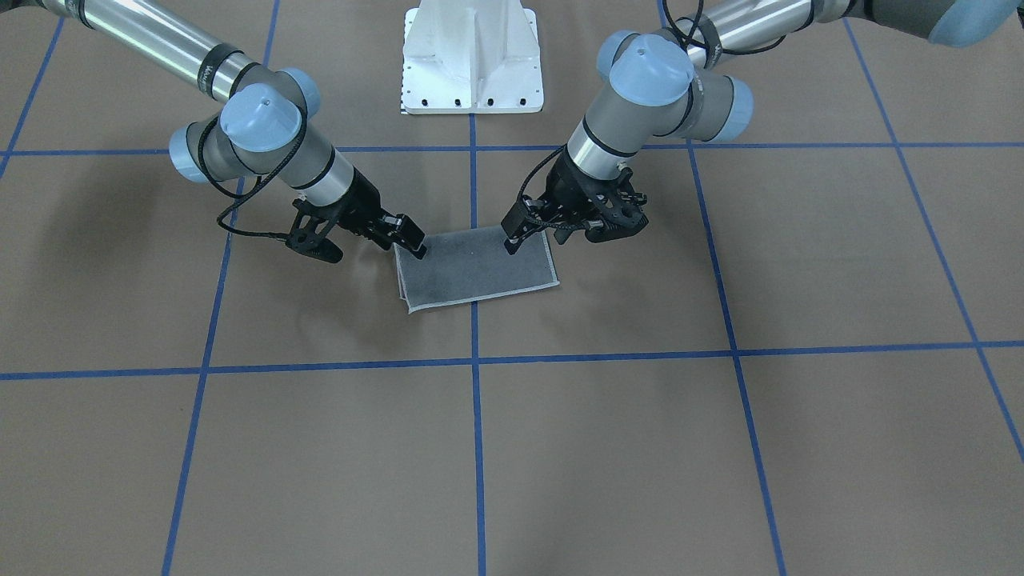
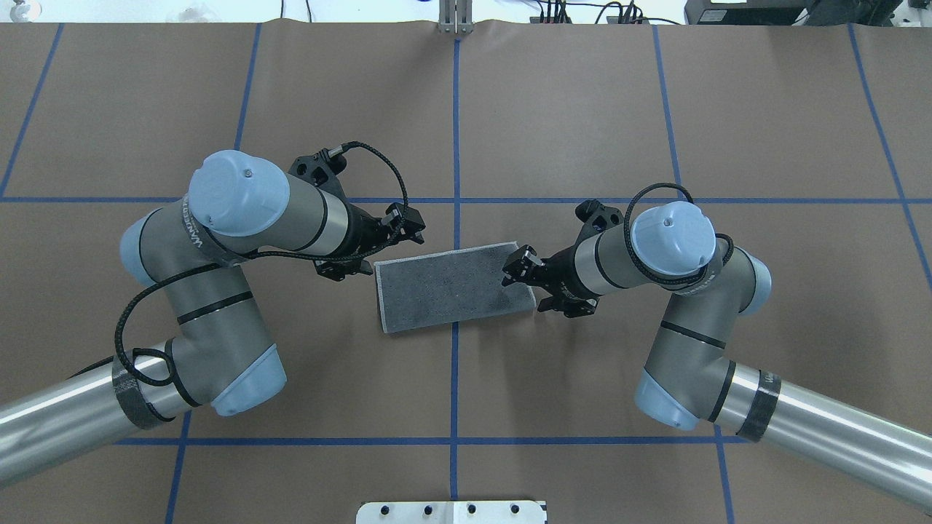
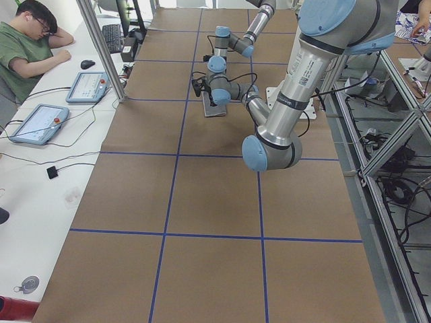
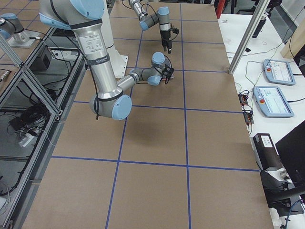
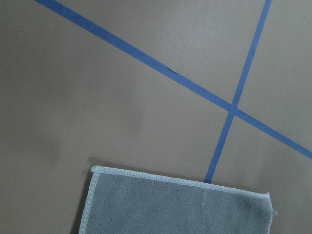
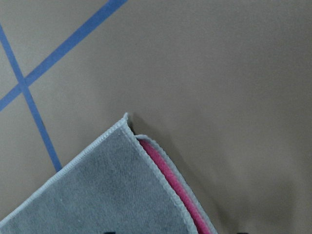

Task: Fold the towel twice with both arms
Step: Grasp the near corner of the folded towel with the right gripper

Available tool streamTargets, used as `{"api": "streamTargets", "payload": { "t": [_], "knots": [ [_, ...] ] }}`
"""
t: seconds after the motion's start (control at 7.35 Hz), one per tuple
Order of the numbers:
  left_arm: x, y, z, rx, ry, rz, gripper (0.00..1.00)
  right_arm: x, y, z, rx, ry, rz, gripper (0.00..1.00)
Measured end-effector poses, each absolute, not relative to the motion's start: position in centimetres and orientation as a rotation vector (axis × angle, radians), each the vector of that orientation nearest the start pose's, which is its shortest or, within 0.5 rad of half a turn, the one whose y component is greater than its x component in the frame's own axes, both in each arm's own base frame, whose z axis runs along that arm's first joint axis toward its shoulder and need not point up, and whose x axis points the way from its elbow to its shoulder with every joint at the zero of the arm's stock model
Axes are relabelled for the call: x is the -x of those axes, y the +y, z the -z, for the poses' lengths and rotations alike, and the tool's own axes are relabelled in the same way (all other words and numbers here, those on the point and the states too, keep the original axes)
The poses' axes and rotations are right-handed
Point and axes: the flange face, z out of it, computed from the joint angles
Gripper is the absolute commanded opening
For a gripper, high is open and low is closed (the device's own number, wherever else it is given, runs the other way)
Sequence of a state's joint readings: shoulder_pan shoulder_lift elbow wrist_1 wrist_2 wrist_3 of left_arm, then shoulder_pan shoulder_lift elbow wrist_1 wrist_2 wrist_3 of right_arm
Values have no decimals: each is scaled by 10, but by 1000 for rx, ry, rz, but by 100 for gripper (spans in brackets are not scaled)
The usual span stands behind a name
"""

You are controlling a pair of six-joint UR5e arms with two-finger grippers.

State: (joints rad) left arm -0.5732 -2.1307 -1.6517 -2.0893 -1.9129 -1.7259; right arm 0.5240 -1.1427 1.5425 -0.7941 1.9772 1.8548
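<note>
Brown papered table [image 1: 720, 448] | towel [image 1: 480, 268] folded in 2, grey up, flat between left gripper [image 1: 572, 228] and right gripper [image 1: 366, 240] | both jaws apart | I fear pinching 1 layer skews fold 2

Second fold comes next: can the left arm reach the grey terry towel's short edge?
Probably yes: the left gripper sits at a short edge of the grey terry towel, nothing between them.
</note>
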Motion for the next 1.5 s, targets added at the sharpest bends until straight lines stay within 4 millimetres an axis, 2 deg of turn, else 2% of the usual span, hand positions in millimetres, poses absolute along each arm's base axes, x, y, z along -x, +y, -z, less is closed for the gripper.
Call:
{"api": "streamTargets", "payload": {
  "t": [0.14, 0.27, 0.68, 1.09, 1.36, 1.5],
  "knots": [
    [-506, -445, -235, 58, 1193, 442, 99, 525, -411, -342, 221, -1200, -468, 18],
    [-506, -446, -235, 57, 1192, 441, 99, 525, -410, -342, 225, -1199, -467, 0],
    [-505, -446, -237, 55, 1191, 440, 99, 518, -414, -342, 243, -1202, -462, 0],
    [-505, -447, -237, 54, 1192, 440, 99, 499, -425, -338, 300, -1213, -474, 0],
    [-504, -447, -237, 52, 1193, 439, 99, 491, -411, -317, 356, -1245, -431, 0],
    [-504, -447, -237, 52, 1194, 439, 99, 495, -394, -304, 407, -1256, -410, 0]
  ]
}}
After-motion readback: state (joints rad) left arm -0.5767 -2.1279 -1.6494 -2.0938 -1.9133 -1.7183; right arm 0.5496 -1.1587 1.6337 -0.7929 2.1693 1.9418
